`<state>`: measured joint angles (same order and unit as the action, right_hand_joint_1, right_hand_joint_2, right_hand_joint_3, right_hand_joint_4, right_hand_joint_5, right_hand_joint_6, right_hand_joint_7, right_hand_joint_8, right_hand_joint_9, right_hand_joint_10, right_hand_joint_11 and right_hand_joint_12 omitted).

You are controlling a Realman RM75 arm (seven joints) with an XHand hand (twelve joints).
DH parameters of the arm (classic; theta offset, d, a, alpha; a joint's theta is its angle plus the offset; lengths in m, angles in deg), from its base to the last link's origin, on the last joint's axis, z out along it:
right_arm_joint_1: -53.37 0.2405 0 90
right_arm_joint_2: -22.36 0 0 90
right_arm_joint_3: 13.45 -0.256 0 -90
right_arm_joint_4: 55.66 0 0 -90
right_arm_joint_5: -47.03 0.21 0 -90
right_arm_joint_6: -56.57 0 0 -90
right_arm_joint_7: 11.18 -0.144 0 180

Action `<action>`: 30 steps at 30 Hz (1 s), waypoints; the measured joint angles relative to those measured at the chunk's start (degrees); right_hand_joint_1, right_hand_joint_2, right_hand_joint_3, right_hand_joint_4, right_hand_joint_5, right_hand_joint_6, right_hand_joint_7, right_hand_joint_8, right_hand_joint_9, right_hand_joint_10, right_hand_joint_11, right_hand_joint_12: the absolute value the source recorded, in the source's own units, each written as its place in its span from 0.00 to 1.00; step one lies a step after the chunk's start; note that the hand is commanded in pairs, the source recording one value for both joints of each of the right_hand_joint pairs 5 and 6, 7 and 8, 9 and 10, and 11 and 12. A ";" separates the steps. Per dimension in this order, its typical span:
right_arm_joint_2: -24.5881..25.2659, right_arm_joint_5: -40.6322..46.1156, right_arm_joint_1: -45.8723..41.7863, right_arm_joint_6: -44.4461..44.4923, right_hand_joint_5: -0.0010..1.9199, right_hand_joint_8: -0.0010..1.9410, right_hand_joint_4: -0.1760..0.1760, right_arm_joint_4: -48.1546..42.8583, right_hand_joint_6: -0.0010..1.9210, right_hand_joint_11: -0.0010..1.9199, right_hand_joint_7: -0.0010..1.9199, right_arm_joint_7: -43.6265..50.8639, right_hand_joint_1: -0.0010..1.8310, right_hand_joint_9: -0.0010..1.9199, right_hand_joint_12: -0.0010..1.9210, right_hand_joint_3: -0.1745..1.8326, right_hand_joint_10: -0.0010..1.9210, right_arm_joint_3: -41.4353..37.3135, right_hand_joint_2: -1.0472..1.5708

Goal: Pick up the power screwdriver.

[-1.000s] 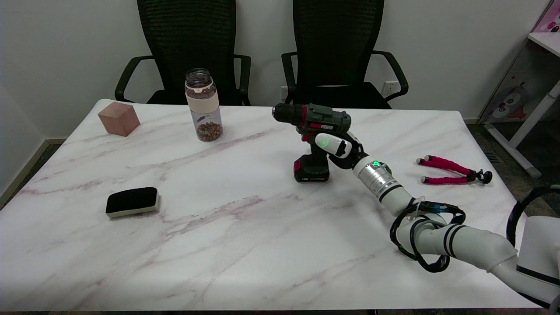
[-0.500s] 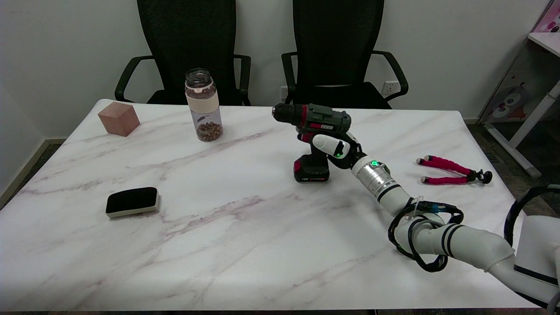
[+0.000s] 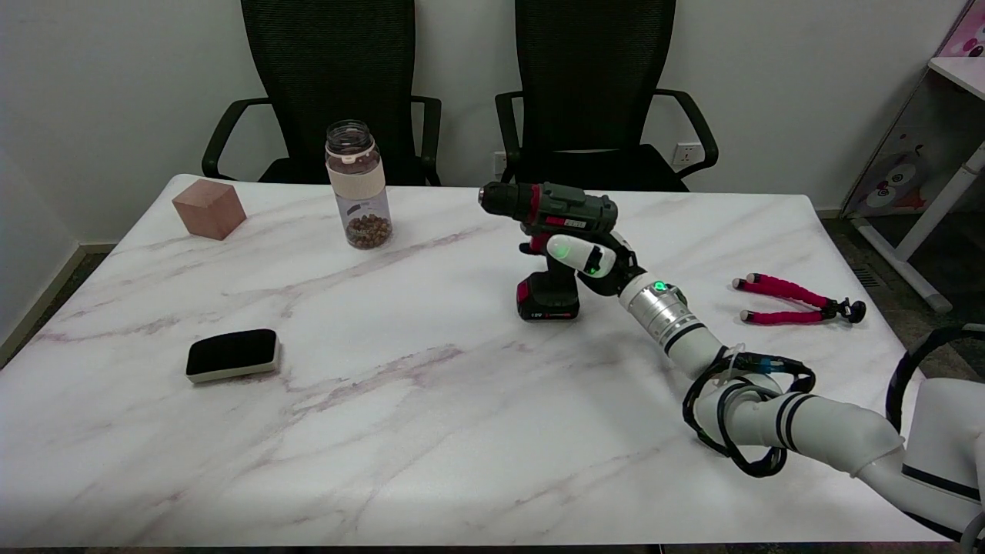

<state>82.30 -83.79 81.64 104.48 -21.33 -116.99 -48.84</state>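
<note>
My right hand (image 3: 589, 260) wraps the power screwdriver's (image 3: 552, 231) grip; its battery base rests on the worktop (image 3: 400, 400).

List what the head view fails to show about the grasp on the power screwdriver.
- Grip closure: the robot hand lies against the power screwdriver handle; its far-side fingers are hidden behind the handle.
- Lift: the battery base looks set on the table, but contact cannot be confirmed from this angle.
- Label text: too small.

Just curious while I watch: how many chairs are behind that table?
2. One black chair stands behind the table's left half, the other black chair behind its right half; none looks hidden.
</note>
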 measured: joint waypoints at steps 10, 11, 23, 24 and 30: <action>0.03 0.21 0.18 -0.14 0.24 0.24 1.00 -0.37 0.24 0.58 0.24 0.00 0.55 0.33 0.58 0.55 0.33 -0.07 0.36; 0.04 0.22 0.20 -0.19 0.24 0.24 1.00 -0.39 0.24 0.58 0.24 0.00 0.55 0.33 0.58 0.55 0.33 -0.08 0.36; 0.10 0.33 0.42 -0.57 0.26 0.26 1.00 -0.57 0.26 0.62 0.26 0.00 0.55 0.53 0.62 0.59 0.53 -0.14 0.39; 0.11 0.34 0.44 -0.62 0.26 0.26 1.00 -0.57 0.26 0.62 0.26 0.00 0.55 0.55 0.62 0.60 0.55 -0.15 0.39; 0.13 0.37 0.56 -0.87 0.27 0.27 1.00 -0.59 0.27 0.63 0.27 0.00 0.55 0.63 0.63 0.62 0.63 -0.17 0.40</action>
<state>82.43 -83.42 82.20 103.60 -21.92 -116.99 -49.01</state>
